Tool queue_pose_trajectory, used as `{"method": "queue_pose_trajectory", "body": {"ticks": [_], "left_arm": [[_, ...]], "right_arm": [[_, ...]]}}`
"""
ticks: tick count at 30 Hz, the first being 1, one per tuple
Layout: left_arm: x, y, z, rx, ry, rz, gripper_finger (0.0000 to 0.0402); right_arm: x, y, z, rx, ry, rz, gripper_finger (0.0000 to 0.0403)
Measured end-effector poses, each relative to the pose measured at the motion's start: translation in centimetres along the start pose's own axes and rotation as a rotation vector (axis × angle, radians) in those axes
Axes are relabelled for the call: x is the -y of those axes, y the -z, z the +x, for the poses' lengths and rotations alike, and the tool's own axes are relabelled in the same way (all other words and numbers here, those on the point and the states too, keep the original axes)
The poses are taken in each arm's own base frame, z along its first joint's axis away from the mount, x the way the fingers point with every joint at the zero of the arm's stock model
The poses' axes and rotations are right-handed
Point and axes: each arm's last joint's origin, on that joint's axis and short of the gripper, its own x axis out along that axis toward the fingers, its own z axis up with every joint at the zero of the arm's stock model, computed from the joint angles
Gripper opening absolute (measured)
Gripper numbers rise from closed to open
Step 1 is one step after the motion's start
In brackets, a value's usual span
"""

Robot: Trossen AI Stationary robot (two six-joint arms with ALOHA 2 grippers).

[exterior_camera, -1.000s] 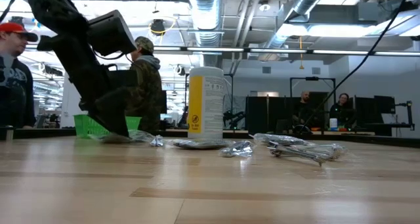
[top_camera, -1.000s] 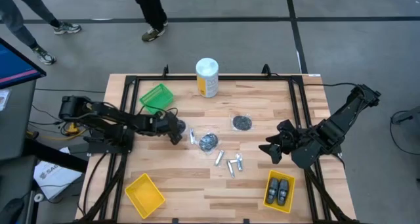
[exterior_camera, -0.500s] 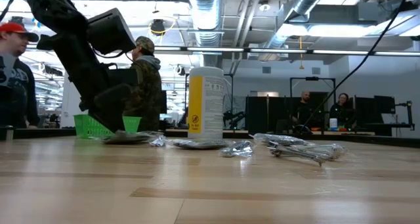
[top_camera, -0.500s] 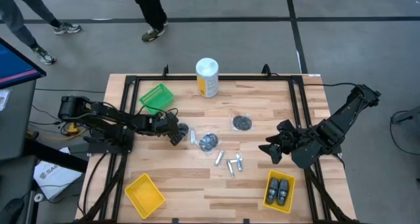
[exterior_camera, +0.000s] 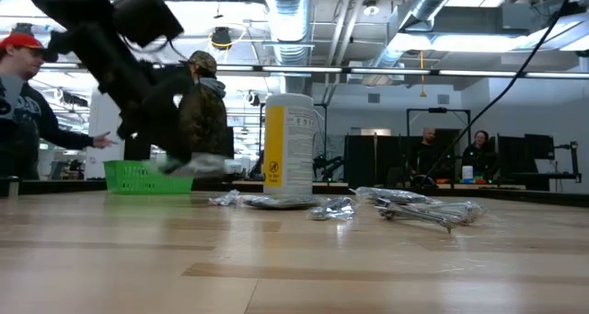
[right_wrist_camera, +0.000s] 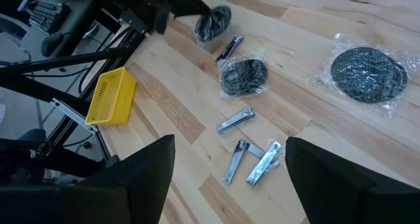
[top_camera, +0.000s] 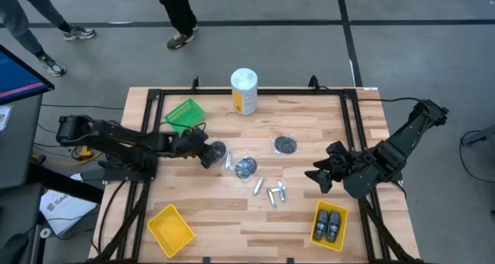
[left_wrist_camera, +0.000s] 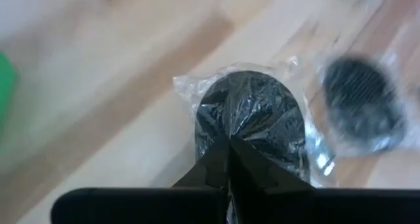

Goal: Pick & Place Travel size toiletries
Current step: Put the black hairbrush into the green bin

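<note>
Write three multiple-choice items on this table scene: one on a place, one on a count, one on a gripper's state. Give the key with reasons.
1. Where are the two dark oval pods?
A. in the green bin
B. in the yellow bin on the right arm's side
C. loose beside the canister

2. How many yellow bins are on the table?
A. one
B. two
C. three

3. What is the left gripper doing?
A. hanging open over the canister
B. resting shut and empty on the wood
C. shut on a wrapped dark disc

Key: 1 B, the pods lie inside the yellow bin. 2 B, a second yellow bin sits near the left arm. 3 C, the left gripper pinches the wrapped disc above the table.
</note>
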Motion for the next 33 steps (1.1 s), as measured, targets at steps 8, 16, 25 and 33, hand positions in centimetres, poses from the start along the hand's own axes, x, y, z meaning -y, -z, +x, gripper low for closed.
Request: {"method": "queue_pose_trajectory", "body": {"ticks": [8,16,25,33], "left_arm": [[-1.6,-2.5,-3.3,0.254,-0.06,-0.119,0.0],[-4.4,-4.3,-5.7,0.468,-0.276,-0.175,0.0],[-7.8,-4.5,-5.6,0.432,-0.56,-0.177,0.0],[-9.3,-3.6,-4.4,0.264,-0.623,-0.156,0.0001]], "right_arm": [[0.0,0.0,0.0,0.003,0.0,0.0,0.0276],[0.0,0.0,0.0,0.003,0.0,0.001,0.0276],[0.0,0.0,0.0,0.003,-0.002,0.005,0.0276],[0.0,0.0,0.0,0.003,-0.002,0.003,0.0276]]}}
